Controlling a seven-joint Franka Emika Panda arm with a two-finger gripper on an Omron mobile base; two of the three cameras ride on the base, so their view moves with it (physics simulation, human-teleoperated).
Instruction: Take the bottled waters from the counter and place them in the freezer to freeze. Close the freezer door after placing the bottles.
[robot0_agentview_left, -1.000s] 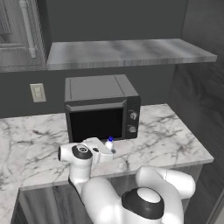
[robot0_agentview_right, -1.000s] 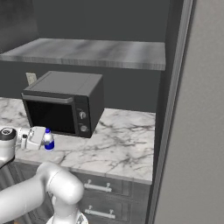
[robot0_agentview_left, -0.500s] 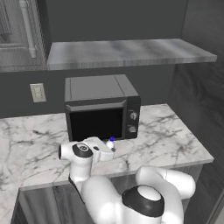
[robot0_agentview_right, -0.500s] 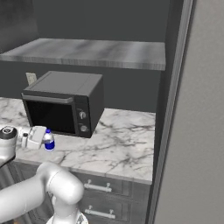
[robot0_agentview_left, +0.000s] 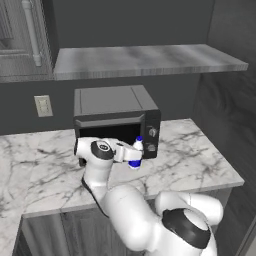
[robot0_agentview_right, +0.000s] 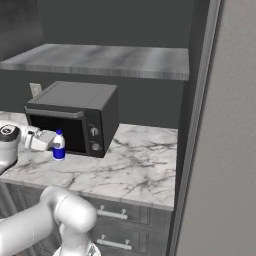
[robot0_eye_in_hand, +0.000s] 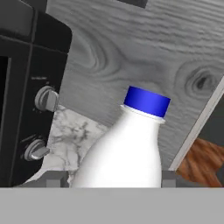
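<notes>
The gripper (robot0_agentview_left: 134, 156) reaches sideways in front of the microwave (robot0_agentview_left: 116, 125), its jaws pinching a blue-capped water bottle (robot0_agentview_left: 136, 154). The bottle stands upright just before the microwave's knobs (robot0_eye_in_hand: 46, 99), above the marble tabletop (robot0_agentview_left: 190, 160); whether its base touches the tabletop I cannot tell.

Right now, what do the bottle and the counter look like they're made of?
The bottle looks like smooth whitish plastic, going by its even matte body, with a glossy blue cap, probably plastic too. The counter looks like polished marble: white with grey veins running through it. It could also be an imitation.
</notes>
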